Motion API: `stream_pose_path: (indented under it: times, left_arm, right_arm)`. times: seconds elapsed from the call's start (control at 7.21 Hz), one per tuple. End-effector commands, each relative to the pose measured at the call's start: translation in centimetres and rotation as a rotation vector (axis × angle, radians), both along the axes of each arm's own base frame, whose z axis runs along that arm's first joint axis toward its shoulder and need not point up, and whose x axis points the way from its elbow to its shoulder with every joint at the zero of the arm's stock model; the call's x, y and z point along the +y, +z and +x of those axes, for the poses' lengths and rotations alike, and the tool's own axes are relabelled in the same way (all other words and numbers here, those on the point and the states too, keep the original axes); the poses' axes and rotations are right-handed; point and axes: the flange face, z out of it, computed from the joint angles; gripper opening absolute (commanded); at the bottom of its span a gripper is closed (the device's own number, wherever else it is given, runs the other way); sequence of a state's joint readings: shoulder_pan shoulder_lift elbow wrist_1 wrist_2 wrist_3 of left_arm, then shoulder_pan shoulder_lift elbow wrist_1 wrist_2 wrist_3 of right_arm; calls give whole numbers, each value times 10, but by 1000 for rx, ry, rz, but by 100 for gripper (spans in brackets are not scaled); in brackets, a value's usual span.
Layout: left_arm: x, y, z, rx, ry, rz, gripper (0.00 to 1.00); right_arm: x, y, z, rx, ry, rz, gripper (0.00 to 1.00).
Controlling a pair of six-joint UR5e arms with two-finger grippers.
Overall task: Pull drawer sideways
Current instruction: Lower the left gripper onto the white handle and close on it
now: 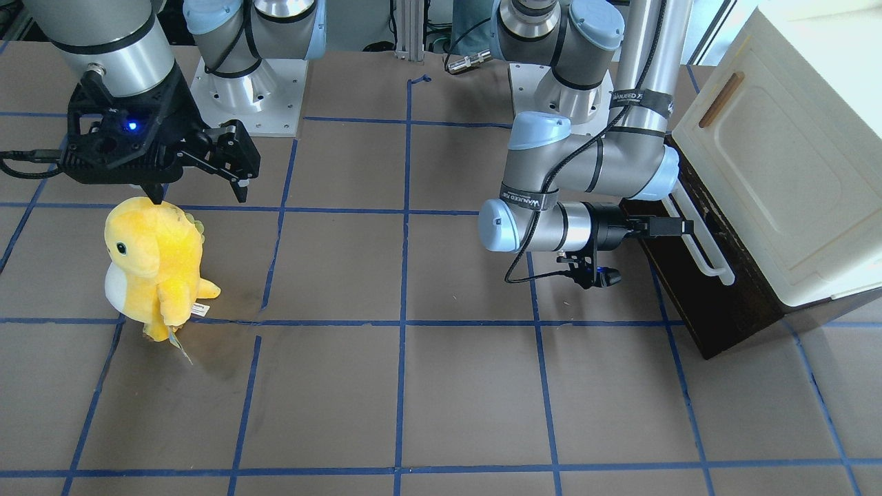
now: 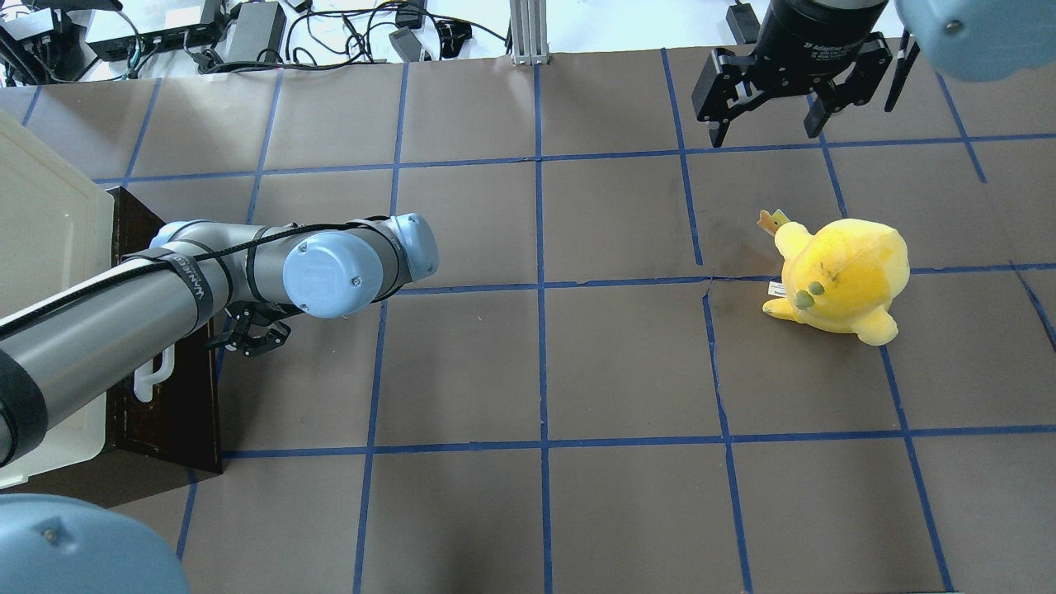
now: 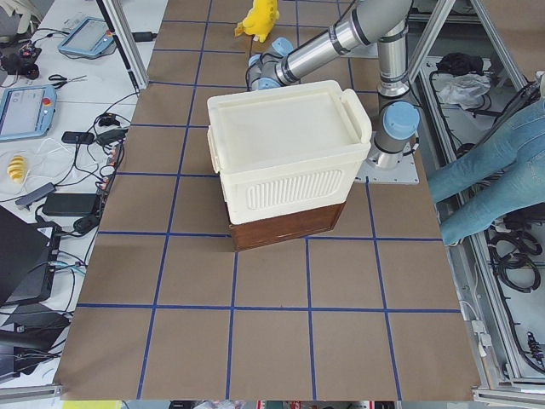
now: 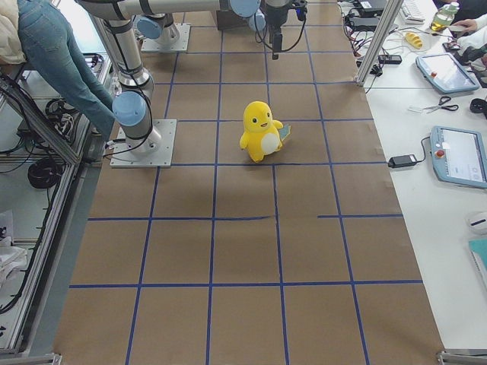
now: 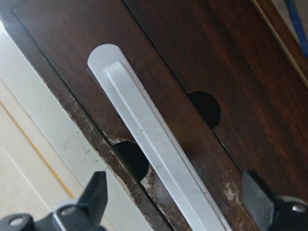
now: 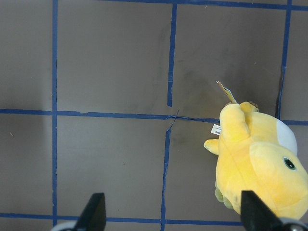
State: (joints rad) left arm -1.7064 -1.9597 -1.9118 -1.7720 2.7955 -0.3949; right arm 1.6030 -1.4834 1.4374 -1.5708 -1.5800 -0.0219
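Drawer (image 1: 710, 310) sits shut beneath the cream cabinet (image 1: 778, 158) at the table (image 1: 441, 275) end on the robot's left. The left claw (image 1: 685, 226) is level with the handle (image 1: 697, 241), likely aligned for gripping. Overhead: the arm partly hides that claw. The right claw (image 2: 766, 132) is spread and empty beyond the plush (image 2: 841, 276). Left wrist: fingers (image 5: 94, 192) are wide and straddle the handle unclamped. The tray interior is unseen.
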Motion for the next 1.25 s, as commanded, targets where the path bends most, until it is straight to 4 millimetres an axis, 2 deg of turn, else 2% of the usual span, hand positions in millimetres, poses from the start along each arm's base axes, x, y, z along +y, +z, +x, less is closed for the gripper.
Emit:
stream_pose_path:
  times: [0.0,0.28,0.42,0.69,1.11]
  left_arm:
    - [-4,-3,14,-35,-8,-19,100]
    - [-2,-5,17,-39,-5,-19,97]
    - [-3,-5,17,-39,-5,-17,86]
    - [-2,-6,17,-39,-5,-16,53]
    - [-1,-8,17,-40,-5,-11,47]
  right_arm:
    - [0,0,0,0,1,0,100]
    - [0,0,0,0,0,0,100]
    - [0,0,0,0,0,0,100]
    - [0,0,0,0,0,0,100]
    - [0,0,0,0,0,0,100]
